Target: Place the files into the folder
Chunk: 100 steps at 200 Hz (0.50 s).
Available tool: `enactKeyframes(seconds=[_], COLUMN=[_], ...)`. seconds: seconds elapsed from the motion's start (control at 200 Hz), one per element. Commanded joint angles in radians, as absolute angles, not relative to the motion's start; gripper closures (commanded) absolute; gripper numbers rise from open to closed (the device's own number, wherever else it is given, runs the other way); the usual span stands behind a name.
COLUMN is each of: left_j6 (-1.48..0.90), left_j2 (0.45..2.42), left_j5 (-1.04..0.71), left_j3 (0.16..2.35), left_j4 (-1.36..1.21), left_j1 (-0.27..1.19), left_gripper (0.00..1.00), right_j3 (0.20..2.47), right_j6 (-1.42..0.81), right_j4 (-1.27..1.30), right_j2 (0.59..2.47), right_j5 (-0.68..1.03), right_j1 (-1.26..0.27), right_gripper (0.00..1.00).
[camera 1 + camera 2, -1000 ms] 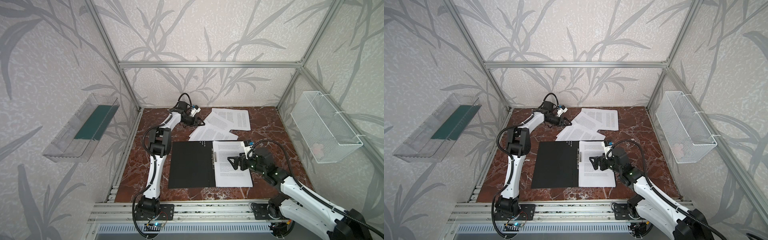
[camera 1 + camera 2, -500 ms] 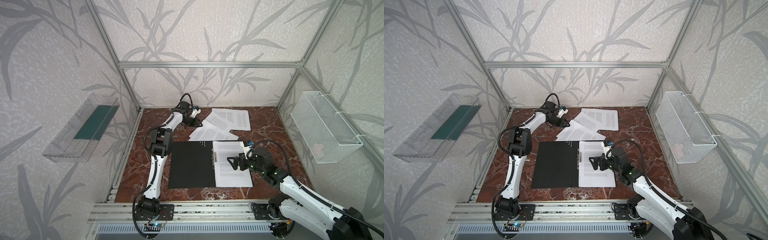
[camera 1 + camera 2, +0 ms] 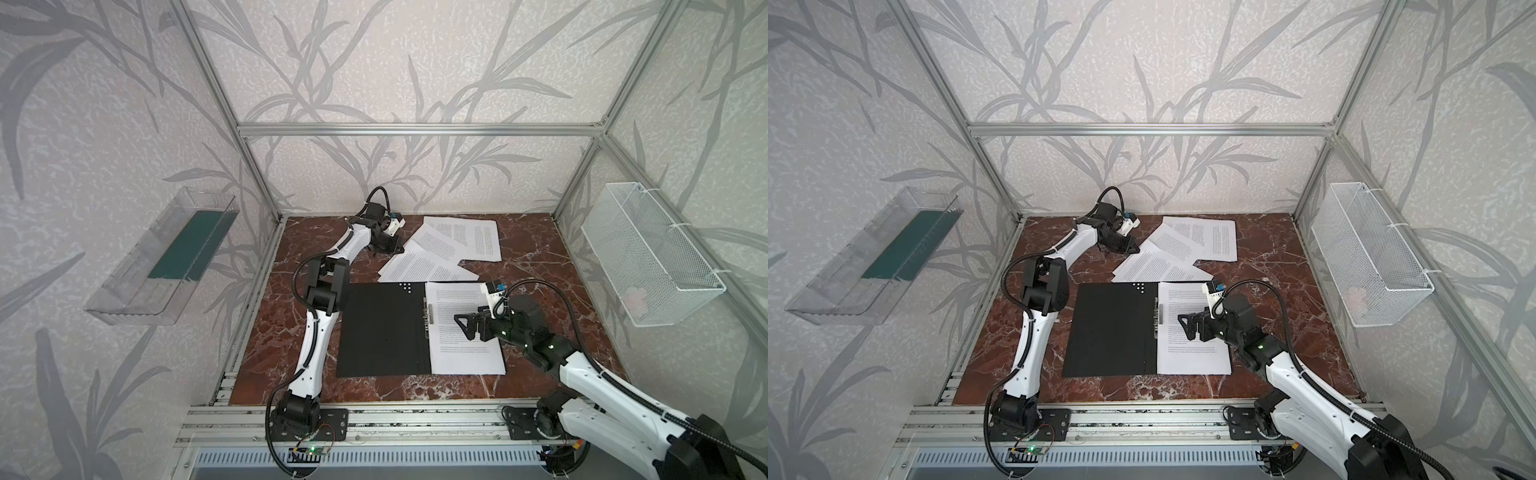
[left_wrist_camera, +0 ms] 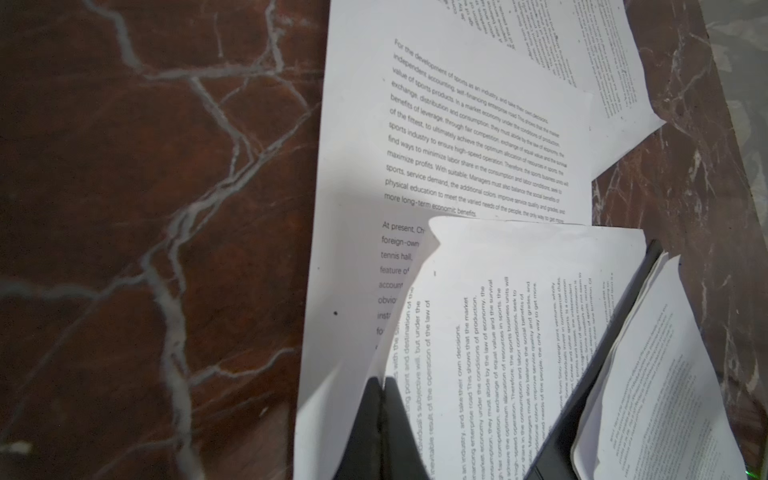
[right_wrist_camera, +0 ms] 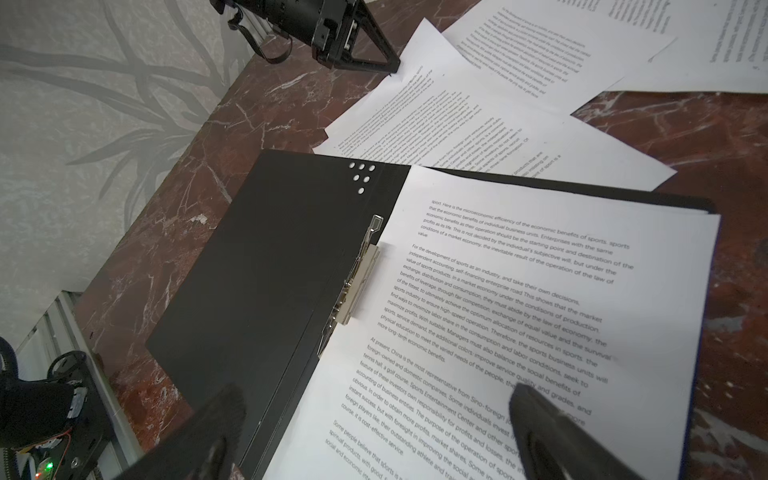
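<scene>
The folder point(image 3: 382, 328) point(image 3: 1108, 328) point(image 5: 266, 270) lies open and black-side up on the red marble table, with a metal clip point(image 5: 357, 278) at its spine. Some printed sheets rest on its right half. Other files point(image 3: 428, 266) point(image 3: 1163, 266) point(image 4: 457, 124) lie fanned out behind it. My left gripper point(image 3: 398, 248) point(image 3: 1135, 248) point(image 4: 382, 379) is shut on the corner of the nearest loose sheet point(image 4: 498, 316), which curls up from the table. My right gripper point(image 3: 461, 322) point(image 3: 1183, 322) point(image 5: 376, 392) hovers open over the sheets in the folder, holding nothing.
A clear plastic tray point(image 3: 166, 257) with a green base hangs on the left wall. A white wire basket point(image 3: 648, 257) hangs on the right wall. An aluminium rail point(image 3: 415, 419) runs along the table's front edge.
My left gripper has closed onto the loose sheet's corner. The right arm has barely moved and stays open.
</scene>
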<state>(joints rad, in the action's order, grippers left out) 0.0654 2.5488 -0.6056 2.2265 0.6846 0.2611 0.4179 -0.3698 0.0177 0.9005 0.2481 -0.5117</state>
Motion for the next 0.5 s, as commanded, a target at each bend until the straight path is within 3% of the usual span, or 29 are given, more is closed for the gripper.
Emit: enactKeyframes(seconds=[0.0, 0.315, 0.495], left_j6=[0.063, -0.050, -0.061], left_j2=[2.555, 2.416, 2.369], left_j5=[-0.518, -0.395, -0.495], left_j3=[2.255, 2.160, 2.151], left_j4=[0.711, 0.571, 0.524], left_j1=[0.274, 0.275, 0.273], left_gripper=[1.00, 1.00, 1.00], right_j3=[0.445, 0.445, 0.445], right_j6=[-0.358, -0.352, -0.349], right_j4=[0.033, 0.024, 0.017], right_j2=[0.885, 0.884, 0.876], right_j5=[0.253, 0.240, 0.236], right_j1=[-0.513, -0.513, -0.514], right_gripper=[0.01, 0.00, 0.00])
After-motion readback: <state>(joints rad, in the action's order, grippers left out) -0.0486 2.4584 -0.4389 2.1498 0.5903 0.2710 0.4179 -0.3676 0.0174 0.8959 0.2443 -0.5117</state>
